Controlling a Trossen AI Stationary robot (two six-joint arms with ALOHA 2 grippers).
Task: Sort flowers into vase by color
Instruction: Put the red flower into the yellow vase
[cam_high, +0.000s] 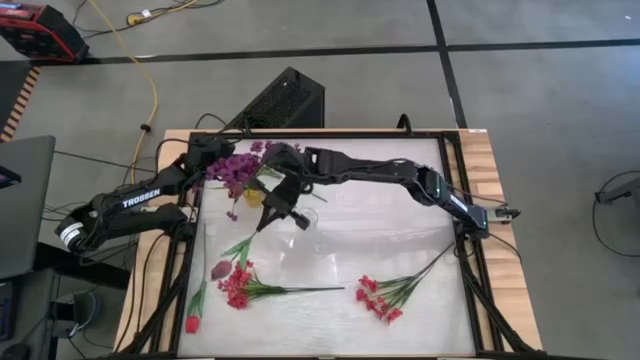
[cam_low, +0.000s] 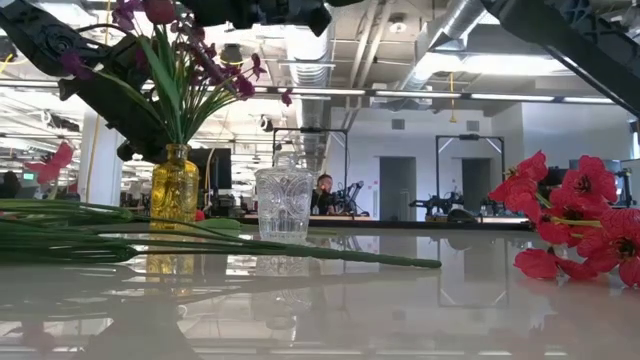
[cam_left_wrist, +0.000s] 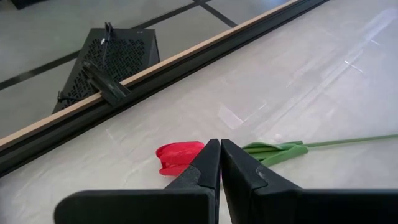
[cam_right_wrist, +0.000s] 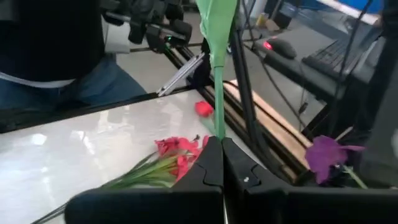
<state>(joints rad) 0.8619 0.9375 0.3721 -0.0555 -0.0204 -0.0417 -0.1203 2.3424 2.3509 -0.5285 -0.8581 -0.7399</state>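
Observation:
My right gripper (cam_high: 266, 224) (cam_right_wrist: 216, 142) is shut on a dark maroon tulip's green stem, next to the yellow vase (cam_high: 255, 197) (cam_low: 175, 185) that holds purple sprays (cam_high: 238, 168). The tulip's bloom (cam_high: 220, 268) (cam_low: 160, 10) stands high. A clear glass vase (cam_high: 305, 217) (cam_low: 284, 203) stands beside the yellow one. Two red-pink sprays (cam_high: 238, 288) (cam_high: 378, 300) and a red tulip (cam_high: 192, 322) lie flat on the table. My left gripper (cam_left_wrist: 220, 146) is shut at the far left, above another red tulip (cam_left_wrist: 177, 155) lying on the table. My right gripper pinches the tulip's stem (cam_right_wrist: 217, 127) between its two fingertips, low on the stem. The fingers come nearly level, pointing toward the near left corner, and lie across the stem. The stem with its broad leaf (cam_right_wrist: 216, 25) rises roughly upright above them. What hangs below is hidden by the fingers.
Black frame rails (cam_high: 460, 200) run along the table's sides. A black box (cam_high: 285, 100) sits on the floor past the far edge. A person in jeans (cam_right_wrist: 87, 87) stands beyond the table's near side. The white tabletop's far right is bare.

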